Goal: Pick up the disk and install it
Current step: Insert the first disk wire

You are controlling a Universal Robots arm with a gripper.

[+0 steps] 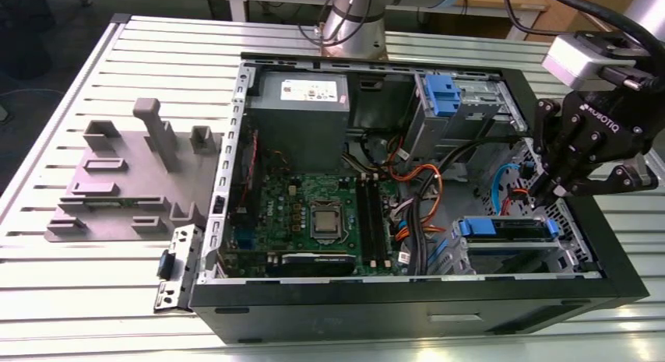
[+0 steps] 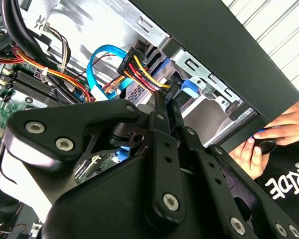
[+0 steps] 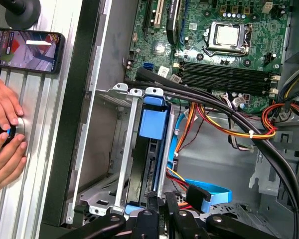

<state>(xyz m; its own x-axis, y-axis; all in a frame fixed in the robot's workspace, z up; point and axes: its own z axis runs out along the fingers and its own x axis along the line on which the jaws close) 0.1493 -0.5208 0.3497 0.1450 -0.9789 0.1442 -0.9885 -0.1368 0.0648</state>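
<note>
The disk (image 1: 504, 228), a drive framed by a bright blue bracket, sits in the lower drive cage at the exterior view's right of the open computer case (image 1: 416, 300). In the first wrist view the disk (image 3: 153, 124) stands edge-on between the cage's metal rails. My gripper (image 1: 543, 197) hangs just above the cage's far end, fingers pointing down. In both wrist views its fingers (image 2: 159, 112) are pressed together with nothing between them. The gripper (image 3: 164, 199) hovers over the disk's connector end, near the blue data cable (image 3: 209, 191).
A second blue tab (image 1: 441, 93) sits in the upper bay beside the grey power supply (image 1: 301, 105). Cable bundles (image 1: 421, 191) cross beside the motherboard (image 1: 311, 214). A grey fixture (image 1: 124, 175) lies outside the case. A person's hands (image 3: 5, 134) and a phone (image 3: 27, 50) rest beside the case.
</note>
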